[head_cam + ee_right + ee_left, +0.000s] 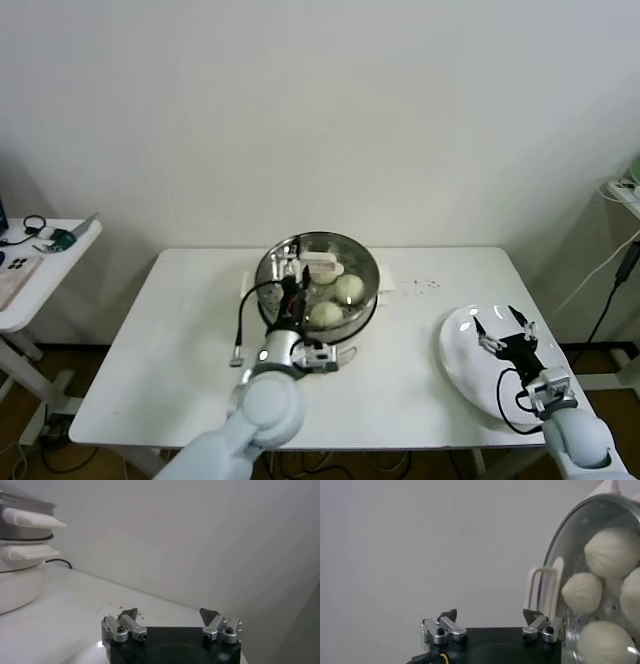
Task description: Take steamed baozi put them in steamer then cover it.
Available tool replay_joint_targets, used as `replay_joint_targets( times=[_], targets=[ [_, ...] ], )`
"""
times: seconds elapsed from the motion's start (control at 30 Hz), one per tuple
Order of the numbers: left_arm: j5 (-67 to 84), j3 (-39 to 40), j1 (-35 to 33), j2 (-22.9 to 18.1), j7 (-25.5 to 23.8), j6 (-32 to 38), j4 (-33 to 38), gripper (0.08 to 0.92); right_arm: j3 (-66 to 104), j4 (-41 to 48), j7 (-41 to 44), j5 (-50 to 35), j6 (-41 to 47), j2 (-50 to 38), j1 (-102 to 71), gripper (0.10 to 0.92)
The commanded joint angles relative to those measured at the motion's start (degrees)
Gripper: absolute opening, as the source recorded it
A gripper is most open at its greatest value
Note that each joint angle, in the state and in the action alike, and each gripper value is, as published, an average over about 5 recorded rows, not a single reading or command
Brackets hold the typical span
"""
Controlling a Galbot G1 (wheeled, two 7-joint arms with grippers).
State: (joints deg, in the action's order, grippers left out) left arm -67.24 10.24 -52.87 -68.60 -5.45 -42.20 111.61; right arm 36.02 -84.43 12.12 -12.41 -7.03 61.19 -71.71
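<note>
The steamer (pixel 369 265) stands at the table's middle back on its white pot base. The cover (pixel 290 300) lies on it, its white bar handle (pixel 322 266) on top. Several baozi (pixel 349 288) show through the glass. My left gripper (pixel 291 270) is open and empty above the cover's left part, just left of the handle. In the left wrist view my left gripper (pixel 490 622) has the handle (pixel 544 591) just beyond one finger, and the baozi (pixel 582 592) lie behind the glass. My right gripper (pixel 506 334) is open and empty over a white plate (pixel 458 372).
A black cable (pixel 240 322) runs from my left gripper over the table's left half. The white plate lies near the table's right front edge. A side table (pixel 40 262) with small items stands far left. The right wrist view shows the steamer (pixel 20 527) far off.
</note>
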Motion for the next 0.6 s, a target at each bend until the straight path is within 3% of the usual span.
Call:
replay_joint_targets(
  times=[0.03, 0.13, 0.23, 0.4, 0.6],
  targets=[
    [23.5, -14.4, -11.6, 9.0, 12.6, 4.4, 11.7, 0.823, 0.0, 0.1, 0.4, 0.0, -0.4, 0.2, 0.0, 0.823],
    [35.5, -22.8, -16.4, 11.0, 17.6, 10.0, 12.5, 0.823, 0.2, -0.1, 0.5, 0.2, -0.7, 0.6, -0.1, 0.823],
    [46.2, -32.4, -22.8, 10.3, 20.2, 19.3, 11.2, 0.823, 0.1, -0.7, 0.5, 0.0, -0.9, 0.8, -0.5, 0.823],
    [60.0, -44.0, -31.8, 6.0, 18.5, 34.0, 7.5, 0.823, 0.0, -1.2, 0.6, -0.7, -1.2, 0.9, -1.0, 0.823],
    [70.9, -48.8, -34.7, -0.5, 16.5, 44.0, -0.7, 0.823, 0.0, -2.0, 0.6, -3.1, -1.5, 0.9, -1.5, 0.823]
  ],
)
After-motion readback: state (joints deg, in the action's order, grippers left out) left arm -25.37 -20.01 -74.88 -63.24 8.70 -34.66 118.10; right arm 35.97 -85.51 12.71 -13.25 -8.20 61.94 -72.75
